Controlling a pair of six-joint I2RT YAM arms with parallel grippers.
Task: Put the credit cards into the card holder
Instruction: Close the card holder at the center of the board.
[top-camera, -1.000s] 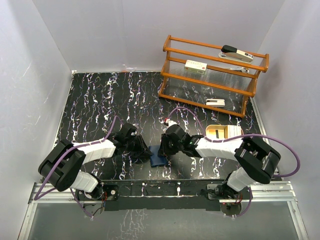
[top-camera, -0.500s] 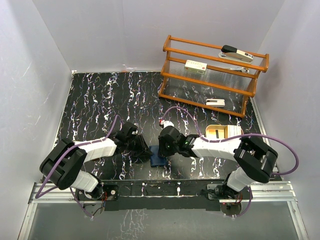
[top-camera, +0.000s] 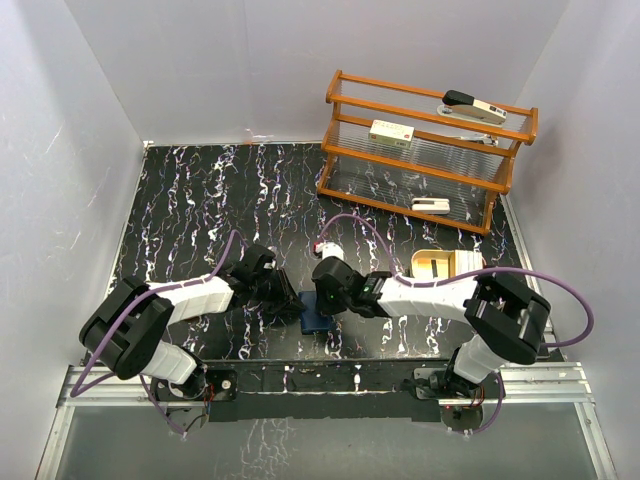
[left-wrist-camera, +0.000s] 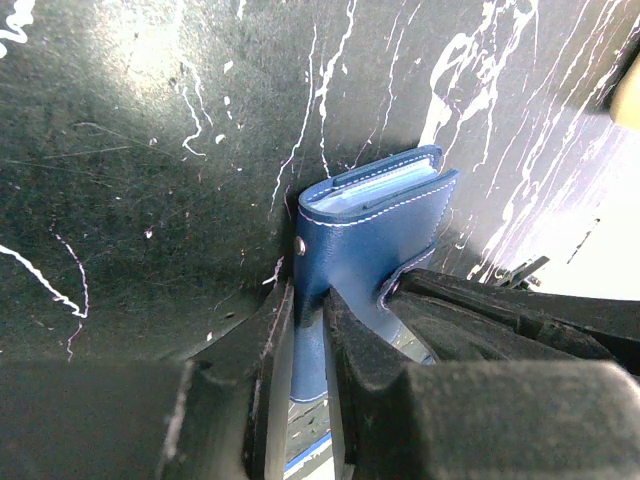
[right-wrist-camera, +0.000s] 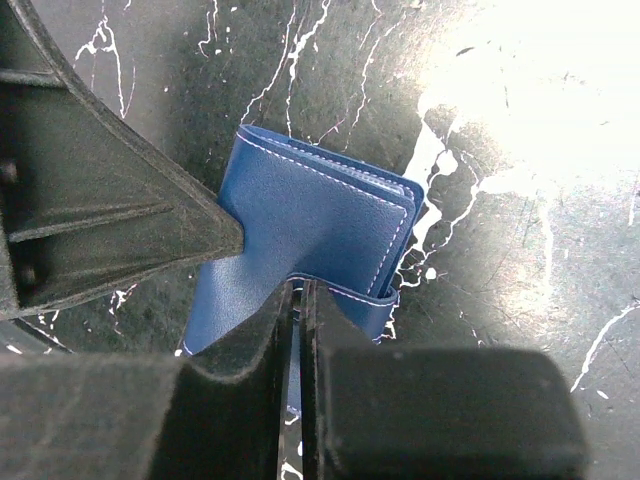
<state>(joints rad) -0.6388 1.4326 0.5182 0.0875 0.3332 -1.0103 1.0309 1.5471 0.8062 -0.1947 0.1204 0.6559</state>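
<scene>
Seen from above, two arms are bolted at the near edge of a black marbled table. Both are stretched low and angled inward, so that their wrists meet just ahead of the bases, near the middle.

Between them the card holder lies on the table, a navy wallet folded shut. Thin pale layers show between its covers; whether these are cards cannot be told.

The left gripper is narrowed onto one leather edge of the wallet. The right gripper is almost fully closed, with the snap tab pinched between its fingers. The two grippers are set very close together.

Trouble is likely if the tab is pulled while the snap holds: the whole wallet could be dragged from the left fingers. The thin leather could also slip out of either pinch, and the crowded fingers could knock together.

Farther right a beige tray sits, and a wooden rack stands at the back.
</scene>
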